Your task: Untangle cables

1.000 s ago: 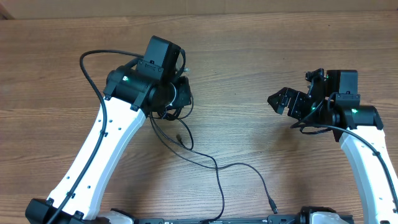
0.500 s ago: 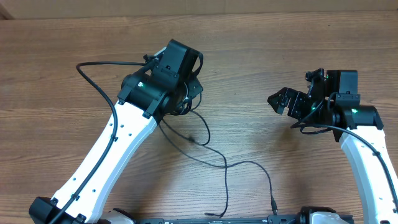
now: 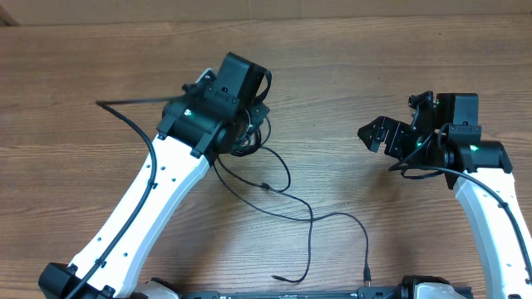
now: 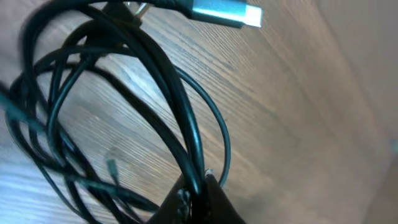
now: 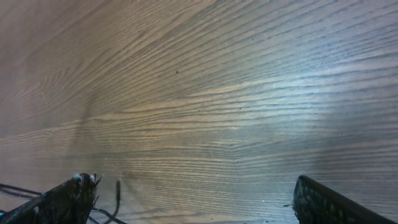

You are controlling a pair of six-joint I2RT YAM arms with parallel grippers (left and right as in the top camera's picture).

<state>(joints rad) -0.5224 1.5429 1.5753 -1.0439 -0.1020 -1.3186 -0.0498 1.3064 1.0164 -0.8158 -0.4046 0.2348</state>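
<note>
two arms (image 3: 141, 199) (image 3: 490, 208), one tangle of black cables (image 4: 194, 140), one table (image 3: 374, 50).

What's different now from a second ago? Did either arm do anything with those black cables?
The left gripper swung right, still holding the cables, dragging the bundle along; the loose strands trailing on the table slid right too. Nothing was let go. The right gripper stayed open and still.

A brown wood-grain table (image 3: 349, 66) lay beneath both pairs of jaws, its grain running side to side. Beyond the jaws, along the far edge, ran a paler tan strip (image 3: 332, 7).
</note>
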